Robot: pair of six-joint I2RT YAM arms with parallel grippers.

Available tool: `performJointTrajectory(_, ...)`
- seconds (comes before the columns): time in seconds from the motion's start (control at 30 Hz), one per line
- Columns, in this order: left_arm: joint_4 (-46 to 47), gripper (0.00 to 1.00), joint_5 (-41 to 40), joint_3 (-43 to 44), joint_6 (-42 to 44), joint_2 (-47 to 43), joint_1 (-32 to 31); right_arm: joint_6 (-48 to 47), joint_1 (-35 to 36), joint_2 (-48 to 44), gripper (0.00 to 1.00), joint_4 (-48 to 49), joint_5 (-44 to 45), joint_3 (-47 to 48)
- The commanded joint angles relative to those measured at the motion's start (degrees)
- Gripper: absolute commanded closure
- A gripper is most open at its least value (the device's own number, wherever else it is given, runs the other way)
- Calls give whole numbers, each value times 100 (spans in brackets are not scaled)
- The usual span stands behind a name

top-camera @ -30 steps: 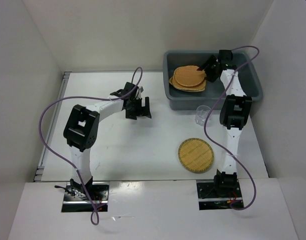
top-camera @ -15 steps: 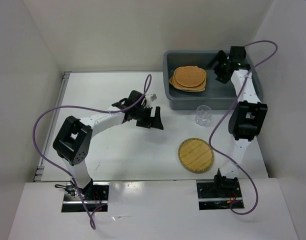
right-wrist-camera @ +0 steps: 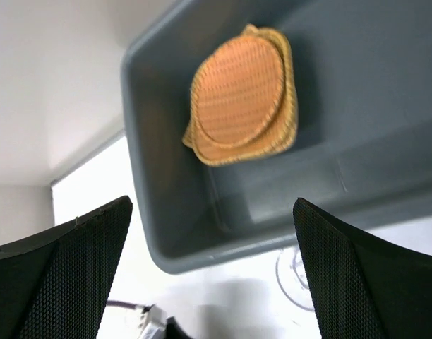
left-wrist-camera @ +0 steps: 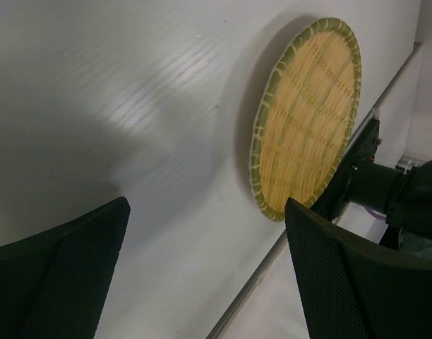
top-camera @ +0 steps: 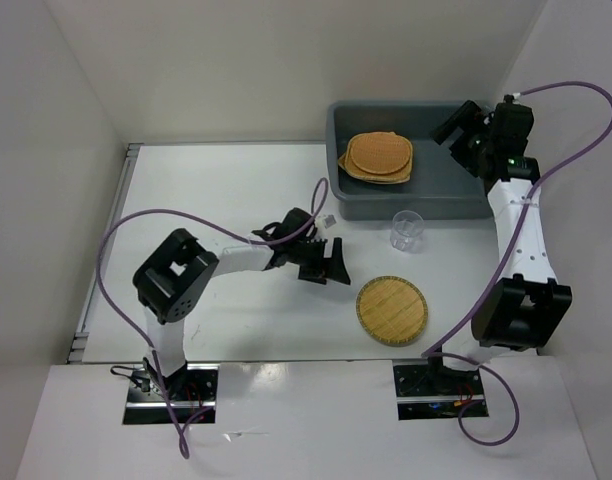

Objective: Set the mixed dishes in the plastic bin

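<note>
Only yellow plate and glass cup outside plastic bin

Lighting: bright, even and diffuse, from overhead; white walls and worktop close to washed out.
Shadows: soft and short in the top view; one broad grey patch on the worktop in the left wrist view.
Glare: streaked sheen beside that patch.
Focus: top view sharp throughout; both wrist views show their jaws dark but sharp.
Right wrist view: plastic bin soft-edged; glass cup faint and smeared.
</note>
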Motion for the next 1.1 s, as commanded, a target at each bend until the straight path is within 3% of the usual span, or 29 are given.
performJointTrajectory(0.0,582,4,164,368,-230,405,-240,-208,33,-426,0,-31,80,-361)
performJointTrajectory(0.3,828,10,549,931,-449,1363,-362,-322,33,-1024,0,-295,327,-687)
performJointTrajectory(0.67,890,40,998,1388,-555,2084,-784,-322,33,-1086,0,-295,520,-845)
performJointTrajectory(0.93,776,52,998,1388,-555,2084,-952,-322,33,-1034,0,-295,572,-897)
performJointTrajectory(1.07,723,73,946,1388,-555,2084,-1004,-270,33,-1034,0,-295,573,-898)
